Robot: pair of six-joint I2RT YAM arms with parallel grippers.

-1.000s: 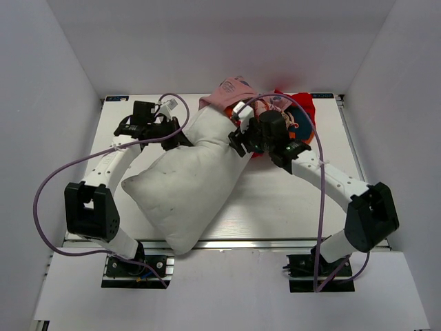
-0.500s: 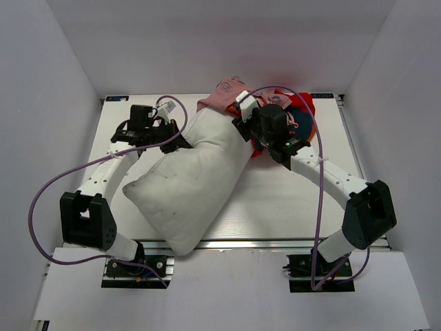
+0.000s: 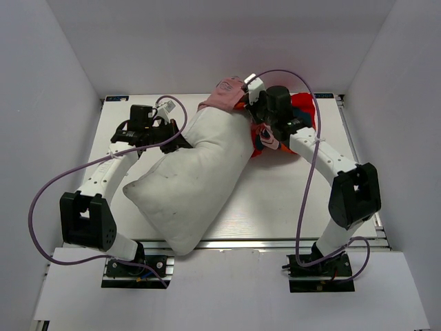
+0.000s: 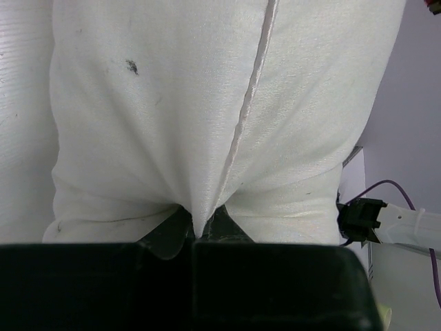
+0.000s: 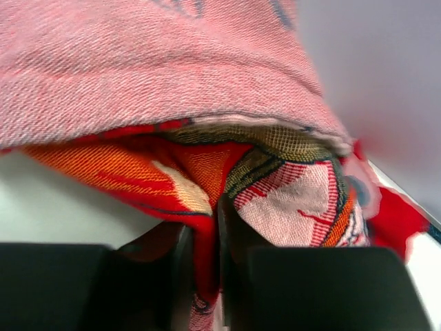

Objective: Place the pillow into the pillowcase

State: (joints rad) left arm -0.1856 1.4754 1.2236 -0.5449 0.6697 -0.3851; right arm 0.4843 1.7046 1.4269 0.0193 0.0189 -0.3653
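The white pillow (image 3: 196, 176) lies slantwise on the table, its far end at the pillowcase (image 3: 303, 114). The pillowcase is a bunched red-orange heap at the back, with its faded pink reverse (image 3: 227, 93) folded over the pillow's top. My left gripper (image 3: 180, 141) is shut on a pinch of the pillow's left edge; the white fabric (image 4: 207, 103) tapers to a point between the jaws of the left gripper (image 4: 198, 231). My right gripper (image 3: 249, 103) is at the pillowcase's edge. In the right wrist view this gripper (image 5: 205, 234) is shut on a red fold of the pillowcase (image 5: 172, 62).
The white table (image 3: 289, 200) is boxed in by white walls on the left, right and back. Purple cables (image 3: 52, 179) loop off both arms. The right arm's wrist (image 4: 386, 221) shows beside the pillow in the left wrist view.
My right gripper has moved away from me to the pillowcase's edge and closed on the red fabric. The left arm shifted slightly, still holding the pillow.
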